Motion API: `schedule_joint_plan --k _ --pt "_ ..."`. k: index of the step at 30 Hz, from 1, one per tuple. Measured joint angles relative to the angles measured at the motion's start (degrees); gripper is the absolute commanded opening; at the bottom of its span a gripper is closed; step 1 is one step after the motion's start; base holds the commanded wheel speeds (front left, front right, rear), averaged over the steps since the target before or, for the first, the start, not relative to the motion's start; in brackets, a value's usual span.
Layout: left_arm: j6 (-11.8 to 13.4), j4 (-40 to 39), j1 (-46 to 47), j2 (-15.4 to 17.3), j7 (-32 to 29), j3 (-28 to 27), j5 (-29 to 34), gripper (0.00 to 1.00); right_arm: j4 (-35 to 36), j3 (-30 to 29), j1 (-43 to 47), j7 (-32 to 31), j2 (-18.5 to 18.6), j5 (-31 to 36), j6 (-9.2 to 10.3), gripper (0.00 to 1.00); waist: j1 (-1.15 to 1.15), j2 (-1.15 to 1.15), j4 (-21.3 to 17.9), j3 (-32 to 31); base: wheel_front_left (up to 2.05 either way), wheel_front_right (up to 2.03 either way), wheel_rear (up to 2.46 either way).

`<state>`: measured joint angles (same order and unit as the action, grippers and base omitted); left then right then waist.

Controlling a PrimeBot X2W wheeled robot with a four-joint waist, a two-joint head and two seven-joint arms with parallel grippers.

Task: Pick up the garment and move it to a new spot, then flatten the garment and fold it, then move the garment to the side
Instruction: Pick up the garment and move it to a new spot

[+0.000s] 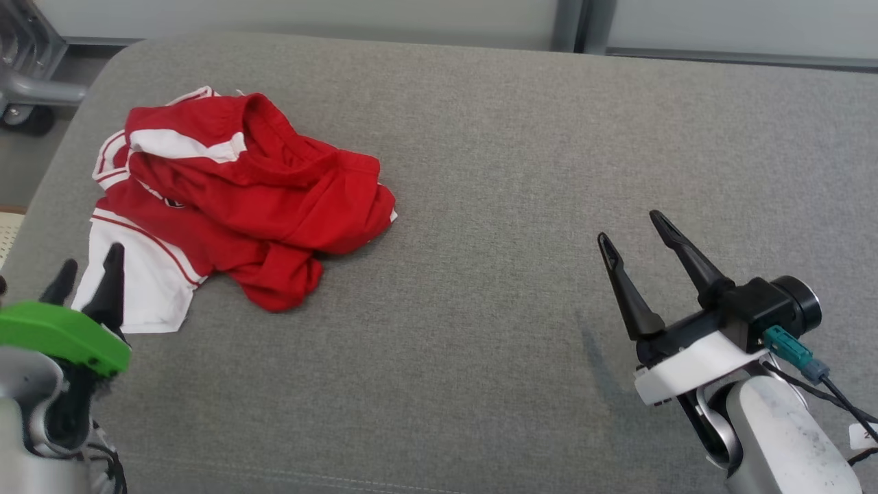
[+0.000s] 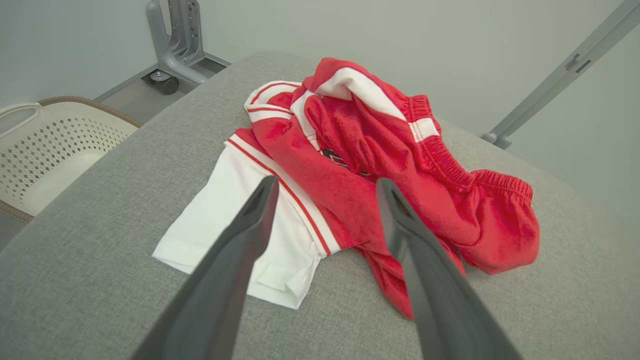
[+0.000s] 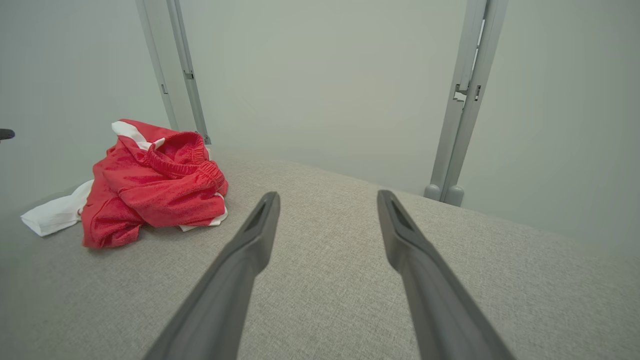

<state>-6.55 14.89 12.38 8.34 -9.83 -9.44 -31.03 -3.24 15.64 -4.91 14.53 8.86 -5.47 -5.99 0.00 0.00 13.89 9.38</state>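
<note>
The garment (image 1: 233,192) is a crumpled red piece with white stripes and a white panel, lying in a heap at the far left of the grey padded table (image 1: 480,171). My left gripper (image 1: 92,264) stands open at the lower left, its tips just short of the white corner of the cloth and holding nothing. In the left wrist view the garment (image 2: 360,165) lies right beyond the spread fingers (image 2: 260,210). My right gripper (image 1: 631,230) is open over bare fabric at the lower right, far from the heap. The right wrist view shows the garment (image 3: 155,190) off to the left.
A white perforated laundry basket (image 2: 45,150) stands beside the table's left edge. A grey wheeled stand (image 1: 31,89) is at the far left corner. Pale wall panels with grey posts (image 3: 460,100) run behind the table.
</note>
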Motion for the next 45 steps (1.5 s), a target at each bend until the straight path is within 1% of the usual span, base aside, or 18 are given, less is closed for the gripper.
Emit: schedule_joint_plan --k 4,6,8,9,12,13,16,19,22,26,31,32,33,34,36,38,42,45 --pt "0.05 -0.45 7.64 1.46 -8.68 -2.8 -5.66 1.0 0.64 0.18 -2.74 0.05 -0.49 0.0 -0.04 1.0 0.0 0.0 -1.83 2.86 0.0 0.0 0.0" --pt "1.69 -0.59 11.45 2.56 -12.3 -4.55 -7.38 1.0 1.0 0.26 -4.39 0.05 -0.89 0.05 -0.05 1.0 0.0 0.0 -2.83 4.29 0.0 0.0 0.0" --pt "3.48 -0.05 14.29 4.68 -15.86 -6.1 -7.67 1.0 1.04 0.51 -6.38 0.05 -1.48 0.13 -0.18 1.0 0.0 0.0 -4.06 5.56 0.0 0.0 0.0" --pt "4.5 0.73 15.38 5.88 -18.07 -6.73 -7.82 1.0 1.09 0.56 -7.28 0.05 -1.83 0.16 -0.24 1.0 0.0 0.0 -4.78 6.11 0.0 0.0 0.0" --pt "6.38 2.48 16.81 8.62 -22.25 -7.43 -7.84 1.0 1.04 0.65 -8.87 0.07 -2.19 0.18 -0.52 1.0 0.0 0.0 -7.06 7.5 0.0 0.0 0.0" --pt "7.9 3.38 17.95 9.24 -23.79 -8.23 -7.86 1.0 0.78 0.66 -8.99 0.07 -2.33 0.16 -0.53 1.0 0.0 0.0 -8.65 8.28 0.0 0.0 0.0" --pt "9.0 4.2 19.53 10.63 -25.71 -8.57 -7.75 1.0 0.11 0.51 -8.99 0.07 -2.58 0.16 -0.53 1.0 0.0 0.0 -10.97 9.18 0.0 0.0 0.0" --pt "10.13 5.24 19.74 12.14 -27.25 -7.98 -6.17 1.0 -0.35 0.13 -8.98 0.07 -2.67 0.14 -0.53 1.0 0.0 0.0 -13.13 9.83 0.0 0.0 0.0" --pt "10.32 6.42 19.7 13.78 -28.77 -6.86 -3.8 1.0 -0.46 -0.4 -8.98 0.07 -2.77 -0.08 -0.54 1.0 0.0 0.0 -14.94 10.31 0.0 0.0 0.0" --pt "10.94 7.08 19.74 13.86 -29.98 -6.67 -3.59 1.0 -0.51 -1.08 -8.97 0.07 -2.94 -0.11 -0.54 1.0 0.0 0.0 -16.59 10.8 0.0 0.0 0.0" --pt "11.09 8.44 19.76 13.35 -31.54 -5.06 -3.56 1.0 -0.75 -1.67 -8.96 0.07 -2.98 -0.12 -0.54 1.0 0.0 0.0 -16.99 11.19 0.0 0.0 0.0" --pt "11.09 8.54 19.76 13.16 -31.73 -4.98 -3.58 0.47 -0.79 -1.72 -8.96 0.07 -2.98 -0.12 -0.54 1.0 0.0 0.0 -16.97 11.19 0.0 0.0 0.0" --pt "11.06 8.57 19.77 13.05 -31.85 -4.77 -3.58 0.04 -0.81 -1.79 -8.96 0.07 -2.98 -0.12 -0.54 1.0 0.0 0.0 -16.94 11.18 0.0 0.0 0.0" --pt "10.76 8.58 19.79 13.01 -32.07 -4.38 -3.6 0.0 -0.87 -1.85 -8.97 0.07 -2.98 -0.12 -0.54 1.0 0.0 0.0 -16.91 11.14 0.0 0.0 0.0" --pt "9.51 8.38 19.9 12.93 -32.07 -3.01 -3.59 0.0 -1.08 -2.02 -8.96 0.07 -2.99 -0.11 -0.54 1.0 0.0 0.0 -16.81 10.92 0.0 0.0 0.0" --pt "9.03 7.99 20.72 12.84 -32.05 -2.54 -3.59 0.0 -1.3 -2.26 -8.96 0.07 -2.96 -0.11 -0.55 1.0 0.0 0.0 -16.63 10.61 0.0 0.0 0.0" --pt "7.02 6.04 23.54 12.92 -31.99 -1.34 -3.69 0.0 -1.83 -2.36 -8.85 0.07 -2.96 -0.12 -0.55 1.0 0.0 0.0 -16.26 9.82 0.0 0.0 0.0" --pt "5.5 4.79 25.1 12.1 -31.98 -0.53 -4.89 0.0 -1.91 -2.58 -8.66 0.07 -2.97 -0.12 -0.55 1.0 0.0 0.0 -15.88 9.27 0.0 0.0 0.0"
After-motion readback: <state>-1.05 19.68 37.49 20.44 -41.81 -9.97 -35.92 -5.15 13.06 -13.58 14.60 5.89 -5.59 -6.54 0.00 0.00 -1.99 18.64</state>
